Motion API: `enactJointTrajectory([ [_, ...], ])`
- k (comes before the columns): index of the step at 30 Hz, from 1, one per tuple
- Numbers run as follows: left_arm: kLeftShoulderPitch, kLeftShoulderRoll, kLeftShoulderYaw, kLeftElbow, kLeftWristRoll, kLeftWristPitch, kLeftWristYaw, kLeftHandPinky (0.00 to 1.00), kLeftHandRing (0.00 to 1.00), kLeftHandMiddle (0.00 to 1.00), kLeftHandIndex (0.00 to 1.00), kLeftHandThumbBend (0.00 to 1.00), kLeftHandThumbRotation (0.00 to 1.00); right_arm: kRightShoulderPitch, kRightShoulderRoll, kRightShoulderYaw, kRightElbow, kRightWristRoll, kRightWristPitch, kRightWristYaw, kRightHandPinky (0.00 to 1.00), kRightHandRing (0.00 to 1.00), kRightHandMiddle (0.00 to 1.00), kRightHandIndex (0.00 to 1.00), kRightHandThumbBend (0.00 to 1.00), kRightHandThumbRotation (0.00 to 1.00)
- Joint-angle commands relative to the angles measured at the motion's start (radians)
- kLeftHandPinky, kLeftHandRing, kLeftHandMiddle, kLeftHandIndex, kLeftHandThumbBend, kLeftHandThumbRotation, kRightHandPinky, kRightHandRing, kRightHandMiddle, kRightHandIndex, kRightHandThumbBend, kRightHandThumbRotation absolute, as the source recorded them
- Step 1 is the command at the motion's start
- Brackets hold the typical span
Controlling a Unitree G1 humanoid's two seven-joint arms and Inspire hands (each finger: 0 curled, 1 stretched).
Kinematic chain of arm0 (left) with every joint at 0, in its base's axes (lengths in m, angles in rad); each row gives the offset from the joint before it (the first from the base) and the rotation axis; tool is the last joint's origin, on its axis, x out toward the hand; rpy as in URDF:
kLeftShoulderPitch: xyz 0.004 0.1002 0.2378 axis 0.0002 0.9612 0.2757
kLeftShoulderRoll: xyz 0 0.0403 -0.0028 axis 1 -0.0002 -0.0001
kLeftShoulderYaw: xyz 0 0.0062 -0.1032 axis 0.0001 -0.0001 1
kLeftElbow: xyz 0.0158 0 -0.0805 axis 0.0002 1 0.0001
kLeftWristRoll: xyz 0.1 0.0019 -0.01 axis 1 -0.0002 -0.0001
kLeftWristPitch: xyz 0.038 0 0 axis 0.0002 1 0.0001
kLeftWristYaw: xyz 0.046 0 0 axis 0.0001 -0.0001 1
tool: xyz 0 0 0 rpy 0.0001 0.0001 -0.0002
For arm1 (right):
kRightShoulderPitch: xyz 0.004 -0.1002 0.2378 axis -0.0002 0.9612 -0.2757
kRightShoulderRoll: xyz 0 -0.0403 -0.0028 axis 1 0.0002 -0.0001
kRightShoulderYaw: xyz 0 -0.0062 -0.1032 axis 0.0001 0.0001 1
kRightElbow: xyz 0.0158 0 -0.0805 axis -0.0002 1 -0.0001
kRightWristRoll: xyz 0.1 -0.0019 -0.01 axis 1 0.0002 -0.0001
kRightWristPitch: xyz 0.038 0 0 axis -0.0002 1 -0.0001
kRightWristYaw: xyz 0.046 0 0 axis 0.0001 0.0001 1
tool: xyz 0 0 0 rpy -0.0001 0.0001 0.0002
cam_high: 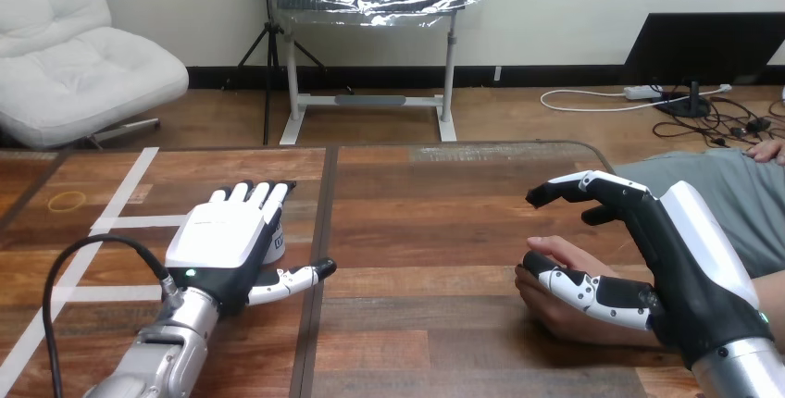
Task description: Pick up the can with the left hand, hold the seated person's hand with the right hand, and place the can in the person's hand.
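The can (279, 247) stands left of the table's middle, and just a pale sliver of its side shows below my left hand's fingertips. My left hand (222, 236) is spread over it, back up, fingers straight and thumb pointing right, so it is open. At the right, the person's hand (555, 310) rests on the table. My right hand (690, 268) hovers at it, open. Its thumb lies across the near side of the person's hand while its fingers arch above without closing on it.
White tape lines (120, 223) and a yellow ring (67, 201) mark the wooden table's (435, 231) left part. A dark seam runs front to back just right of the can. The person's other hand (768, 150) shows at the right edge.
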Motion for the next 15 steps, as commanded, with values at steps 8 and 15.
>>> enactJointTrajectory([
  [8, -0.002, 0.036, 0.017, -0.086, 0.004, 0.011, -0.008, 1.00, 1.00, 1.00, 1.00, 0.66, 1.00, -0.066, -0.012, -0.011, -0.032, -0.002, 0.001, -0.002, 0.72, 0.80, 0.77, 0.66, 0.55, 0.00],
  [15, 0.012, 0.043, 0.023, -0.107, 0.000, 0.015, -0.016, 1.00, 1.00, 1.00, 1.00, 0.66, 1.00, -0.066, -0.011, -0.011, -0.032, 0.003, 0.005, 0.001, 0.72, 0.80, 0.77, 0.67, 0.55, 0.00],
])
